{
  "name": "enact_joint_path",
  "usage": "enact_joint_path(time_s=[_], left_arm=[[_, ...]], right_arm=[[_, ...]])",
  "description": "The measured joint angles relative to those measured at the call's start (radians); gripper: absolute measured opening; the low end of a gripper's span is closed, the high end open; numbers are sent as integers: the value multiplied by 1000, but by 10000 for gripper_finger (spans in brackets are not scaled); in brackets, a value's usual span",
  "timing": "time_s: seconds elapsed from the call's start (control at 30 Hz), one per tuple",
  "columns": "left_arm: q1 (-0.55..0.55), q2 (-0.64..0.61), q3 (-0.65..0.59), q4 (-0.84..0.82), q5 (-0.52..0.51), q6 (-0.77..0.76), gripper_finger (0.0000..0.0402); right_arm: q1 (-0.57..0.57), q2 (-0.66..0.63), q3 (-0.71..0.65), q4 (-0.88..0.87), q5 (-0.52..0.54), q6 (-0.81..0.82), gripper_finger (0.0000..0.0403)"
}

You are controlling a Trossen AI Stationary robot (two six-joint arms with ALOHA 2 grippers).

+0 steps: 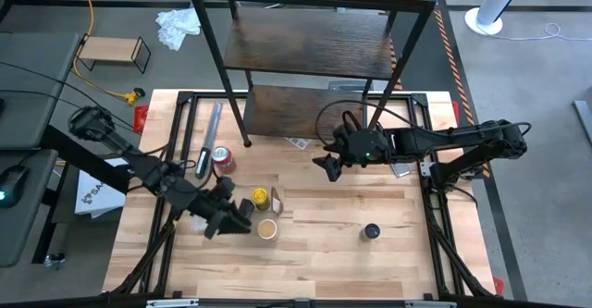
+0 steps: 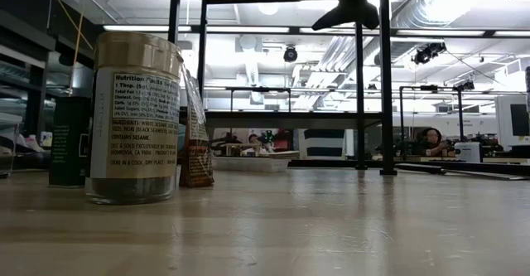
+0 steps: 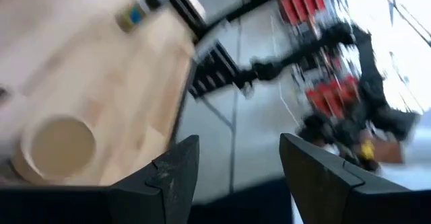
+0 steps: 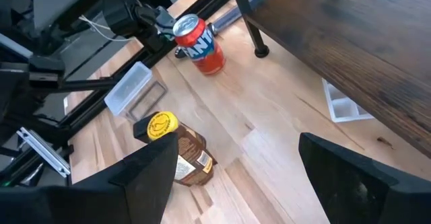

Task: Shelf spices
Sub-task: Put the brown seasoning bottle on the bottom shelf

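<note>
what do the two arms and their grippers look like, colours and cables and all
Both arms are dark, nearly black, built of slim jointed links with thin black cables looping along them. The left gripper and right gripper each end in two broad, wedge-shaped black fingers. A small green light glows on the right arm's wrist.

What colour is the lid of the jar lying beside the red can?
Yellow. The lid of the brown jar shows best in the right wrist view.

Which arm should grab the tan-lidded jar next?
Left, probably. Its end effector is half closed right beside the tan-lidded jar. The right end effector, open, hovers farther off near the shelf.
</note>
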Motion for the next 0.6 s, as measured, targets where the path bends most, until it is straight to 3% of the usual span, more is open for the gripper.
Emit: enact_joint_path(time_s=[0.17,0.23,0.43,0.6], left_arm=[[3,8,0,16,-236,36,200],[9,8,0,17,-272,76,200],[26,3,0,50,-99,282,207],[95,13,0,17,103,346,252]], right_arm=[[0,0,0,1,0,12,304],[0,0,0,0,1,20,304],[0,0,0,0,1,33,304],[0,0,0,0,2,34,304]])
